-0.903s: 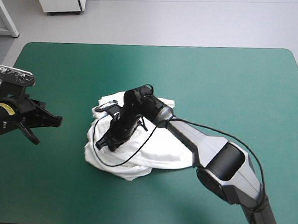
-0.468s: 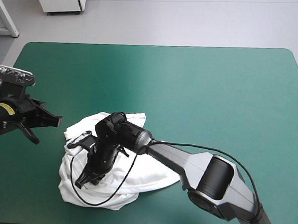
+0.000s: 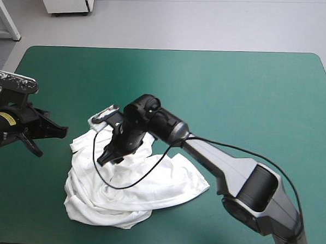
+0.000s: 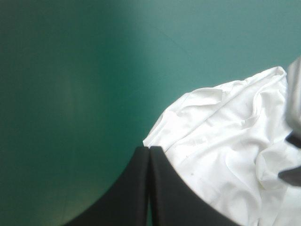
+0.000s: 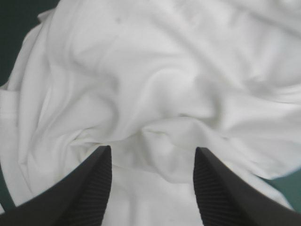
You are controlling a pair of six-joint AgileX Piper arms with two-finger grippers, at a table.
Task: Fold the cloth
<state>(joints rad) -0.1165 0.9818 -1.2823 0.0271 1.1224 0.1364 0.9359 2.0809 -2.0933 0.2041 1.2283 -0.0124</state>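
The white T-shirt (image 3: pixel 129 186) lies as a crumpled heap on the teal-green cover, left of the table's middle and toward the front. My right gripper (image 3: pixel 107 158) hangs just above the heap's upper left part, open, its black fingers (image 5: pixel 91 188) apart with only rumpled white cloth (image 5: pixel 155 94) below them. My left gripper (image 3: pixel 49 131) stays near the table's left edge, shut and empty, a short way left of the shirt. In the left wrist view its joined tips (image 4: pixel 149 149) point past the near corner of the shirt (image 4: pixel 225 146).
Bare teal-green cover (image 3: pixel 236 87) stretches across the far and right parts of the table. The right arm's long links (image 3: pixel 221 158) cross the table from the front right to the heap.
The right gripper dragged the heap toward the front left, then let it go and rose back toward the middle. It now stands open above the shirt. The left arm has not moved.
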